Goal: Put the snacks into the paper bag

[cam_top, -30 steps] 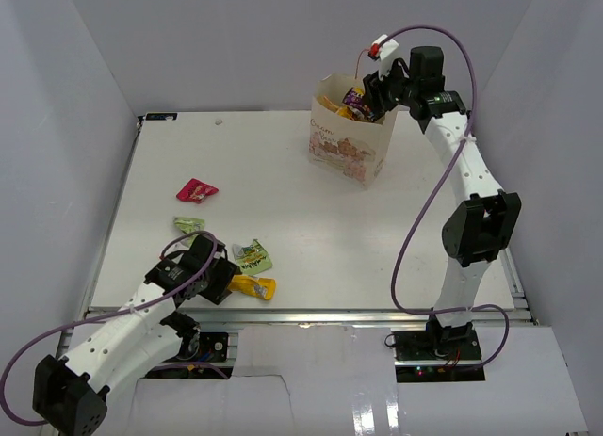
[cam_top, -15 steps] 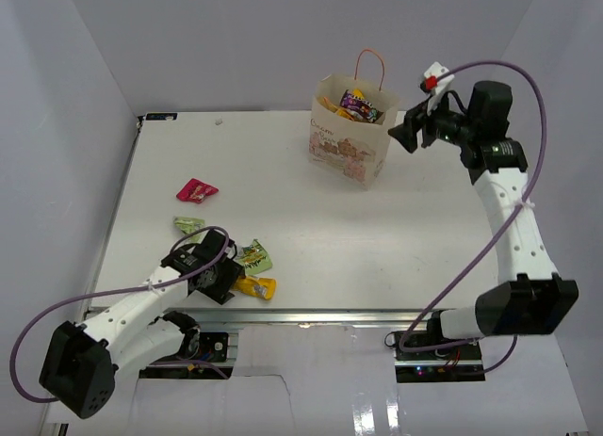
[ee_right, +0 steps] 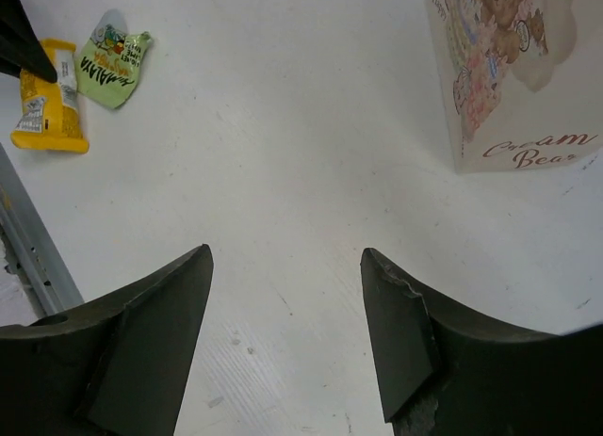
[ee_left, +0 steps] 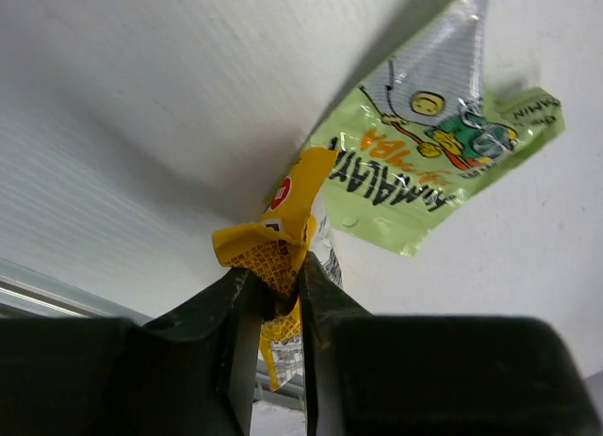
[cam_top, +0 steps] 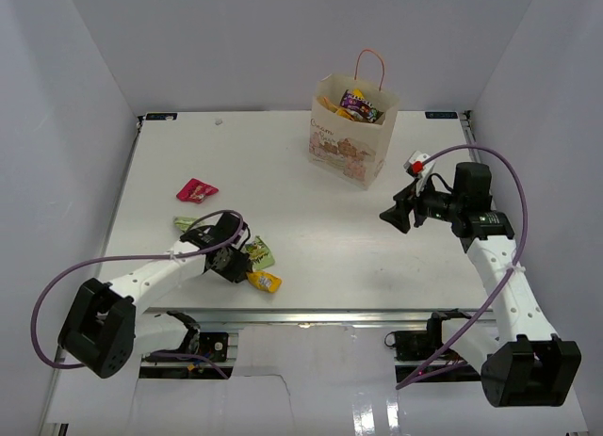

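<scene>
Left tool (ee_left: 278, 299) pinches the yellow wrapped bar (ee_left: 285, 231) by one end, at the counter's (cam_top: 311, 219) near edge; light, probably slippery. Right tool (ee_right: 285, 259) stands open.

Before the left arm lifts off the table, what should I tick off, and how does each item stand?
1. Grip: the left gripper has its jaws pinched on one end of the yellow wrapped bar: ok.
2. Bar free of neighbours: the green packet lies right beside it; contact: cannot tell.
3. Target: the paper bag is upright, mouth open, with snacks inside: ok.
4. Other arm clear: the right gripper hovers over the table short of the bag, jaws open and empty: ok.
5. Clearing done: the red-pink packet and a second green packet lie out: not ok.
</scene>
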Robot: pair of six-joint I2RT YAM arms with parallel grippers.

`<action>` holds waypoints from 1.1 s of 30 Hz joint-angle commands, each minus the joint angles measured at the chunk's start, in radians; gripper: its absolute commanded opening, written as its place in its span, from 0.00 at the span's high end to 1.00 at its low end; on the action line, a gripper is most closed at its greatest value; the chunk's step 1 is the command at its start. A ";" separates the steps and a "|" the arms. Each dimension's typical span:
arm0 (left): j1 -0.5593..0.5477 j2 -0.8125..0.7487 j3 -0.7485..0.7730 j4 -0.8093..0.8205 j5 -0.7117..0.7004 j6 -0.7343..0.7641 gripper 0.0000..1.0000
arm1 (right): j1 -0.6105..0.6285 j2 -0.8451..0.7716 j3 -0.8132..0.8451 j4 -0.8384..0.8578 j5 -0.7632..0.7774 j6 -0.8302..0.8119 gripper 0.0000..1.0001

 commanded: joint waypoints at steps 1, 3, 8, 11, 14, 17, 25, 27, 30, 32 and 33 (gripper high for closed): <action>0.002 -0.025 0.051 0.018 -0.038 0.022 0.83 | -0.012 -0.055 -0.014 0.013 -0.038 -0.012 0.30; 0.002 -0.070 0.105 0.026 -0.085 0.091 0.89 | -0.021 -0.080 -0.025 0.007 -0.039 -0.012 0.30; 0.002 -0.128 0.263 0.166 -0.157 0.384 1.00 | -0.035 -0.106 -0.049 0.006 -0.047 -0.007 0.30; 0.002 -0.104 0.387 0.384 -0.139 0.692 1.00 | -0.044 -0.118 -0.068 0.006 -0.047 -0.007 0.30; 0.003 -0.029 0.578 0.576 -0.105 0.989 1.00 | -0.046 -0.132 -0.097 0.006 -0.048 -0.007 0.30; 0.003 0.118 0.797 0.742 -0.043 1.232 1.00 | -0.046 -0.150 -0.131 0.006 -0.054 -0.006 0.30; 0.007 0.639 1.393 0.926 0.144 1.504 1.00 | -0.046 -0.201 -0.183 -0.013 -0.070 -0.003 0.30; 0.007 0.723 1.494 0.934 0.166 1.550 1.00 | -0.046 -0.212 -0.188 -0.016 -0.068 -0.003 0.30; 0.007 0.844 1.614 0.995 0.154 1.601 1.00 | -0.046 -0.229 -0.200 -0.016 -0.071 0.001 0.30; 0.007 0.902 1.644 1.050 0.152 1.625 1.00 | -0.046 -0.241 -0.212 -0.014 -0.076 0.007 0.30; 0.007 0.919 1.653 1.061 0.160 1.632 1.00 | -0.046 -0.246 -0.215 -0.014 -0.074 0.008 0.30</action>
